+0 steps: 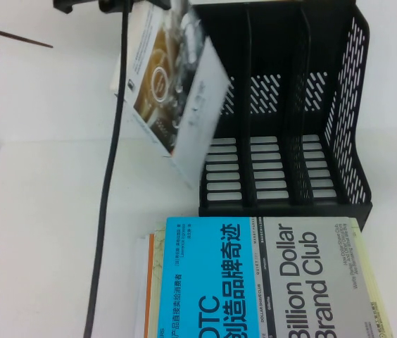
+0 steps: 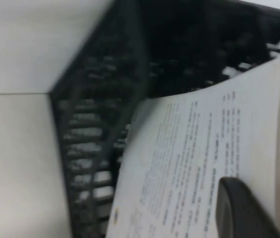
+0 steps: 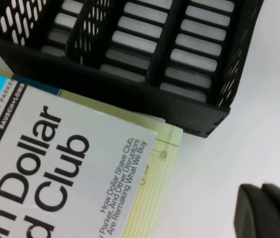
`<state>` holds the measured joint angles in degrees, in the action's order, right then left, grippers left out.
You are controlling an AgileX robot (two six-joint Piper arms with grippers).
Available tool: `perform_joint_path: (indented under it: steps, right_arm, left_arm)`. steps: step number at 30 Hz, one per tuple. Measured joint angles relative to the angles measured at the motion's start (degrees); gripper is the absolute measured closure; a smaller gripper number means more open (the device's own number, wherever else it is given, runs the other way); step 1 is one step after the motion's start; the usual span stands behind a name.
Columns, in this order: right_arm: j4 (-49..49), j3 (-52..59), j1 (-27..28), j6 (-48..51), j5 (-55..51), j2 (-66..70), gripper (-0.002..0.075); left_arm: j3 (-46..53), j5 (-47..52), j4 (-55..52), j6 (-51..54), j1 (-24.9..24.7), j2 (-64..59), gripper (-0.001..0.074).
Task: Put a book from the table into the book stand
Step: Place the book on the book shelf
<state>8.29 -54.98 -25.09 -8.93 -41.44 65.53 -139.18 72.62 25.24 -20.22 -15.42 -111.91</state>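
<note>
The book (image 1: 174,91), with a white cover and a dark panel of orange-and-white graphics, hangs tilted in the air over the left front corner of the black book stand (image 1: 346,84). Its lower edge is by the leftmost slot. My left gripper (image 1: 124,5) holds it from the top edge of the high view. In the left wrist view one dark finger (image 2: 244,210) presses on the book's printed white face (image 2: 189,158), with the book stand (image 2: 100,124) behind it. My right gripper (image 3: 269,213) is shut and empty over the white table (image 1: 43,211), right of the stand (image 3: 130,94).
The cyan-and-grey "Billion Dollar Brand Club" book (image 1: 276,282) lies on a stack in front of the stand, and also shows in the right wrist view (image 3: 55,163) over a pale yellow book (image 3: 155,193). A black cable (image 1: 107,211) hangs down the left side.
</note>
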Motion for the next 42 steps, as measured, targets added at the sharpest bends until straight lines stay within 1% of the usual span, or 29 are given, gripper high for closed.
perform_joint_path:
  steps: [4,11,16,19,26,29,42]
  right_arm:
    - [-0.14,0.0,0.0,-0.04,0.0,0.0,0.0729]
    - [-0.53,0.0,0.0,-0.04,0.59,0.0,0.0729]
    - [-1.25,0.0,0.0,-0.13,1.57,0.0,0.0729]
    - [-1.39,0.0,0.0,-0.13,1.93,0.0,0.0729]
    - [-1.78,0.0,0.0,-0.17,2.06,0.0,0.0729]
    - [-1.88,0.0,0.0,-0.26,2.05,0.0,0.0729]
    - [-2.32,0.0,0.0,-0.26,2.17,0.0,0.0729]
  left_arm:
    - [0.0,-2.34,-2.35,-2.2,0.0,-0.26,0.0635]
    - [-0.04,-10.35,-1.75,-6.04,0.0,-0.36,0.0635]
    - [-0.13,-10.77,-1.09,-6.22,0.0,-1.88,0.0635]
    - [-0.13,-10.86,-1.12,-6.71,-0.84,-3.45,0.0635]
    - [-0.13,-13.05,-5.92,-7.22,-5.51,-6.27,0.0635]
    - [-0.13,-13.33,-8.09,-8.5,-6.75,-7.2,0.0635]
    - [-0.13,-13.33,-10.38,-9.23,-7.24,-12.82,0.0635]
